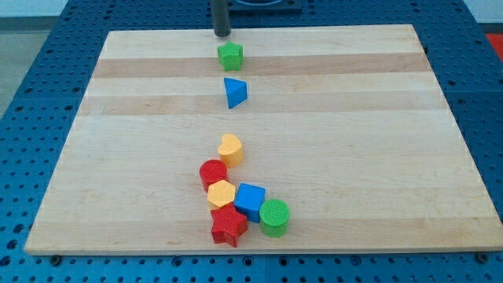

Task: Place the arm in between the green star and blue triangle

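One rod, cut off above, sets my tip (pixel 222 34) just above the green star (pixel 230 55); no hand shows.

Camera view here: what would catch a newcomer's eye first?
A tight huddle of bright blocks near the view's bottom: red star, green cylinder, blue cube and others. Toward the view's top, my tip stands just above the green star, with the blue triangle just below it.
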You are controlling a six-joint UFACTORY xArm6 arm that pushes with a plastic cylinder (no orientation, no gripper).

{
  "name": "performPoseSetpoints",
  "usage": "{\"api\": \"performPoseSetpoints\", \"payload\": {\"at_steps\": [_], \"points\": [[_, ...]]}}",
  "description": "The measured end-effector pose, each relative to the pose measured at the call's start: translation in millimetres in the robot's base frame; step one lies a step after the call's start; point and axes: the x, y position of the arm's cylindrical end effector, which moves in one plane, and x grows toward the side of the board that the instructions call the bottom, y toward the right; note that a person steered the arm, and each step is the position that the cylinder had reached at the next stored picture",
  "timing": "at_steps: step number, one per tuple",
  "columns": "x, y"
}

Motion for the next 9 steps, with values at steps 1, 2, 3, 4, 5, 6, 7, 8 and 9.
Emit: {"api": "performPoseSetpoints", "payload": {"at_steps": [1,2,3,4,5,6,7,8,9], "points": [[0.4,0.0],[26.0,2.1],[102.3,36.4],[176.5,71.5],[240.4,98.9],[230.7,99.2],[134.0,73.8],[50.9,24.6],[138.1,8.1]]}}
